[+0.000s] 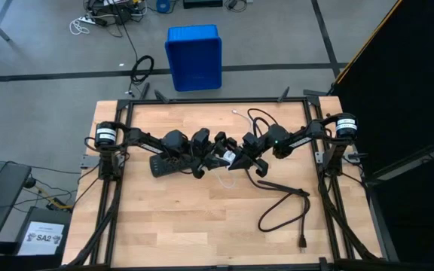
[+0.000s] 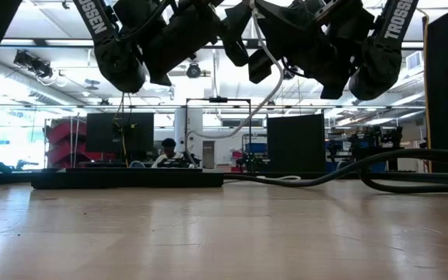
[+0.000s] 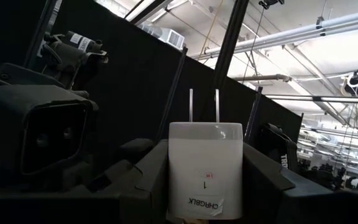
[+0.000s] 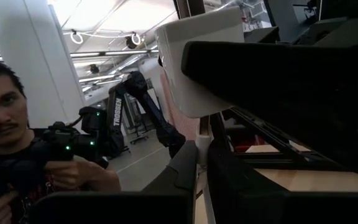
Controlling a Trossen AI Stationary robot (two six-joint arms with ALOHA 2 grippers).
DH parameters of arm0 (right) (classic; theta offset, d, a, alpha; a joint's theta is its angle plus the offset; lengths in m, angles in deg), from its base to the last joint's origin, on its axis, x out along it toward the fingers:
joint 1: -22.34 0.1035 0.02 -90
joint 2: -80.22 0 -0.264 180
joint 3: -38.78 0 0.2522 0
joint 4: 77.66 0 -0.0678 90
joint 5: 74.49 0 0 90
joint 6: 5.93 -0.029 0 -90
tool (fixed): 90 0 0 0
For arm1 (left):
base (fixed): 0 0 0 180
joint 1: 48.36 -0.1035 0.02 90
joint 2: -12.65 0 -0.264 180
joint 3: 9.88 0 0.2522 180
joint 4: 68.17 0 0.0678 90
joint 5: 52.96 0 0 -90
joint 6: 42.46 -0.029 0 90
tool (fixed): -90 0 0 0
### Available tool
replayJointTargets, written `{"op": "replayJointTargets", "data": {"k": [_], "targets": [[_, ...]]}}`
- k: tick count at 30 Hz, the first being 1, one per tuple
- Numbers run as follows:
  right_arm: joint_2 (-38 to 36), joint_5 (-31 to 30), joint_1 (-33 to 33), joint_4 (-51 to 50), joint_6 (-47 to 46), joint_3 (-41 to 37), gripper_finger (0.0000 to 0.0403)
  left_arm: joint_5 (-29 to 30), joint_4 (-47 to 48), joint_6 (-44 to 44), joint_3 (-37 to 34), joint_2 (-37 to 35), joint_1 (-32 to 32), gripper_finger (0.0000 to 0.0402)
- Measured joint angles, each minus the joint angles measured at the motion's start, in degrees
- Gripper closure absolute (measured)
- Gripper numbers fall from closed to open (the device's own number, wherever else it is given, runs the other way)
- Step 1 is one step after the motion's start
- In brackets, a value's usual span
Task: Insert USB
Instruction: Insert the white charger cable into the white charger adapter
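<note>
- Two claws meet above the middle of the counter [image 1: 202, 226], raised clear of it in the low view
- Risk: the white charger block [image 3: 205, 168] could twist or slip in its grip if the plug is pushed in off-line, since the floppy USB cable [image 1: 224, 181] gives no stiffness to steer by
- Left claw [image 3: 205, 193] is clamped on the charger block, prongs pointing away from the wrist
- Right claw [image 1: 236, 158] sits just beside the block; it seems closed on the cable's plug end, though I cannot tell for sure
- The black power strip [image 1: 168, 164] lies under the left arm
</note>
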Motion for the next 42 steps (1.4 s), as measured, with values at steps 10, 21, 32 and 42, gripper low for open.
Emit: {"op": "replayJointTargets", "data": {"k": [10, 21, 32, 42], "targets": [[-0.3, 0.4, 0.0, -0.1, 1.6, 0.0, 0.0403, -2.3, -0.1, -1.6, 0.1, 0.0, 0.0, 0.0277], [-0.9, 3.8, -0.7, -0.5, 0.1, 1.1, 0.04, -10.8, 0.3, -8.5, 0.0, 0.0, -0.8, 0.0277], [-0.9, 3.8, -4.7, -20.2, 0.3, 1.1, 0.0402, -23.4, 0.6, -9.5, 0.0, 0.0, -3.1, 0.0277], [-1.0, 3.2, -8.3, -26.4, -0.2, 1.1, 0.0402, -23.2, 15.7, -37.5, 0.0, -0.7, -3.0, 0.0277]]}}
